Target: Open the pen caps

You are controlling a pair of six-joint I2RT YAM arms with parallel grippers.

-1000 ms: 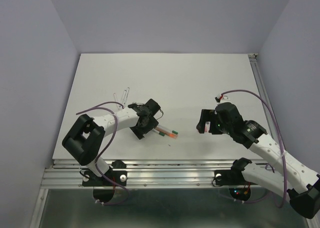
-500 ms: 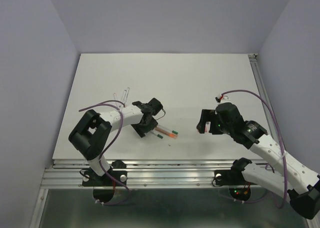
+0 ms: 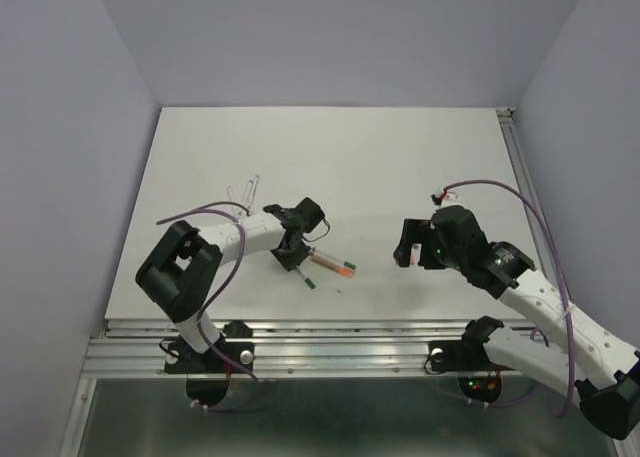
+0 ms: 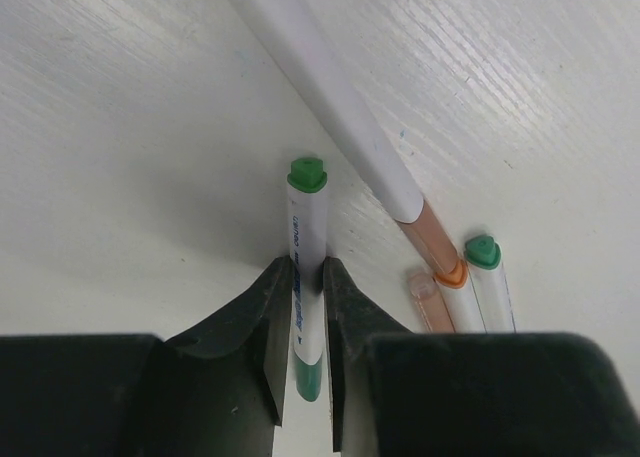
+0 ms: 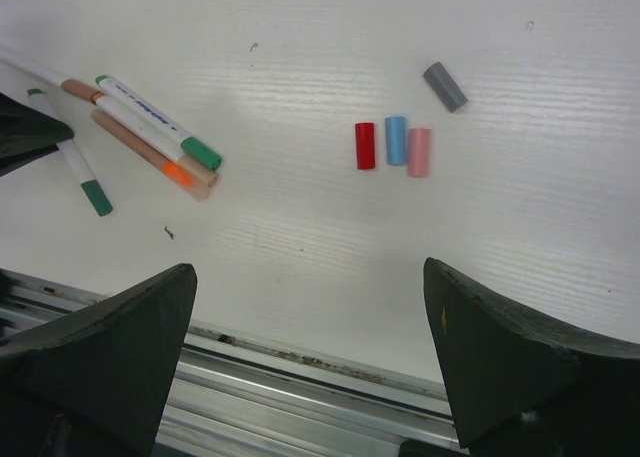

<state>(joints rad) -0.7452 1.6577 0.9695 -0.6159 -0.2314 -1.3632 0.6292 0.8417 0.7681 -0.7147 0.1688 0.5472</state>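
**Left claw.** The left claw (image 4: 305, 277) is closed on a white pen (image 4: 306, 227), with both jaws pressing the barrel from opposite sides. The pen lies flat on the desk (image 3: 350, 157). Its green cap (image 4: 308, 379) is seated on the barrel. In the left wrist view the cap sits low between the jaws. A small green plug (image 4: 307, 174) closes the opposite end of the barrel.

**Right claw.** The right claw (image 5: 310, 267) is spread wide and holds nothing. It hangs above the desk on the right-arm side of the white pen, well apart from it.

**Other pens.** Four more pens lie just beside the white pen on its right-arm side, bunched against one another. One carries a second green cap (image 5: 201, 154) and one carries an orange cap (image 5: 178, 173). Both caps are seated.

**Loose caps.** Four caps lie off their pens, farther toward the right-arm side and well apart from the white pen.
- The red cap (image 5: 364, 145), blue cap (image 5: 396, 140) and pink cap (image 5: 419, 152) lie parallel in a row. The blue cap is close against the pink one.
- The grey cap (image 5: 445, 86) lies tilted, near the row on the side away from the white pen.

**Unidentified items.** Two thin pale sticks (image 3: 252, 187) lie near the white pen on its far, left-arm side. They are too small to identify.
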